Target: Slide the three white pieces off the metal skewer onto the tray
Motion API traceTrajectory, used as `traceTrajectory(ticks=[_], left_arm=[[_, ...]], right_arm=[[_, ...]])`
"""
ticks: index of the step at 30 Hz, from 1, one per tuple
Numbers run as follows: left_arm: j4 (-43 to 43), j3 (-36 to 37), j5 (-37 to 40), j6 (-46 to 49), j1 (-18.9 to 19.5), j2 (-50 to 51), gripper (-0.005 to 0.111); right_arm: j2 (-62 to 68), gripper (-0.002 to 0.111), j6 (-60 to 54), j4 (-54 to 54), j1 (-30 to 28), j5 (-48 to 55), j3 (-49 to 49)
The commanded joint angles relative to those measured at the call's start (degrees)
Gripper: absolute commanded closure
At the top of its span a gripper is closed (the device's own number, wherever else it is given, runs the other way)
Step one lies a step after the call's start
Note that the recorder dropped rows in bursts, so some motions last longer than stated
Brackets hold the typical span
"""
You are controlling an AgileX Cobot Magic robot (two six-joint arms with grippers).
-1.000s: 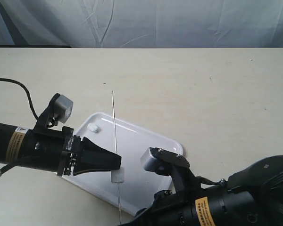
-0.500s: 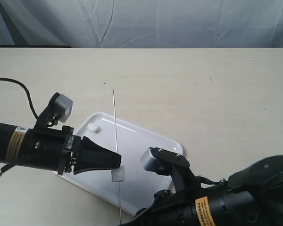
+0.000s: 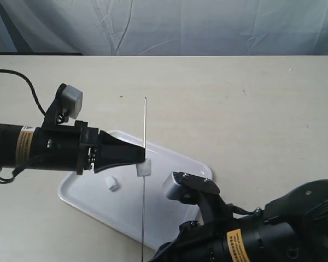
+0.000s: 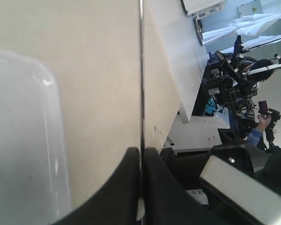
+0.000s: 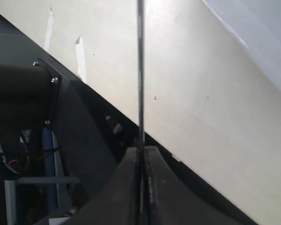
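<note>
White tray (image 3: pixel 98 201) | one loose piece (image 3: pixel 112 183) inside | second piece (image 3: pixel 144 168) on skewer (image 3: pixel 145 121)

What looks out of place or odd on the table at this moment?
Nothing looks spilled or damaged. Only two white pieces show: the skewered piece on the metal skewer at the left gripper, and the loose piece on the tray. A third is not visible.
</note>
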Motion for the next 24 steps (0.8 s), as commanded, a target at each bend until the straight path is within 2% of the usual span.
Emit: traceTrajectory(ticks=[1, 9, 21, 24], left_arm=[[-2.3, -3.5, -0.4, -1.4, 1.3, -0.4, 0.107], [-1.0, -8.5, -2.3, -4.7, 10.0, -0.4, 0.107], [-0.5, -10.3, -2.1, -4.5, 17.9, -0.4, 0.107], [6.5, -10.3, 3.2, -4.8, 18.0, -0.4, 0.107]], right_arm=[[-0.2, 0.109, 1.1, -3.4, -0.1, -1.6, -0.2], [-0.2, 0.109, 1.7, -4.7, -0.1, -2.6, -0.2], [-0.2, 0.109, 2.3, -4.9, -0.1, -2.8, -0.2], [-0.2, 0.109, 2.3, -4.9, -0.1, -2.7, -0.2]])
